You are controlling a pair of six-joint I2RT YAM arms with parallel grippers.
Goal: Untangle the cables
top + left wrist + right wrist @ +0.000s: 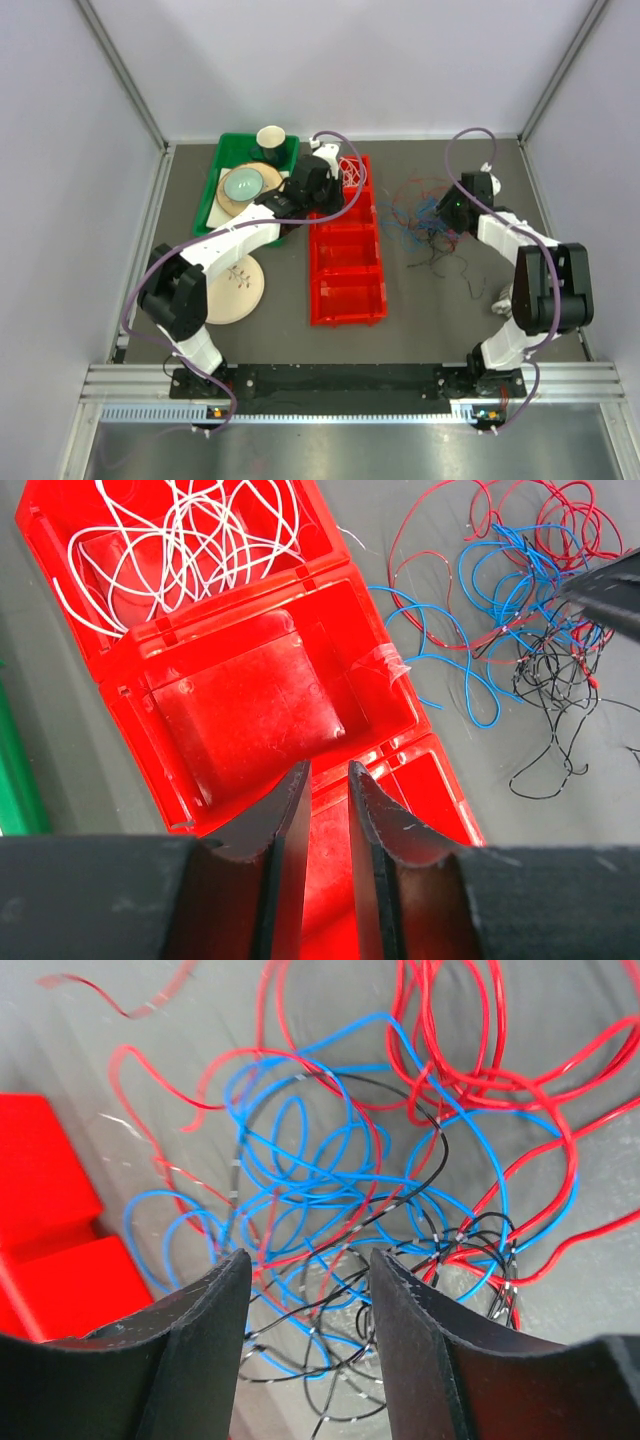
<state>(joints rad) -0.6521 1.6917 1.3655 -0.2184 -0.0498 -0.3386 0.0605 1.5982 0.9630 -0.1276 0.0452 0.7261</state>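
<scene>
The cables (418,215) lie as a loose tangle of thin red, blue and black wires on the grey table, right of the red bins. My right gripper (443,215) hangs just over the tangle's right side. In its wrist view it (309,1255) is open, with black and blue wires (320,1310) lying below the gap between its fingers. White wires (180,540) fill the far compartment of the red bin row (250,700). My left gripper (329,770) hovers over the bins with its jaws a narrow gap apart and nothing between them; it (330,170) is near the row's far end.
A green tray (213,205) holding plates and a cup (271,137) stands left of the red bin row (347,300). A cream plate (235,285) lies on the table by the left arm. Enclosure walls close in the table on three sides.
</scene>
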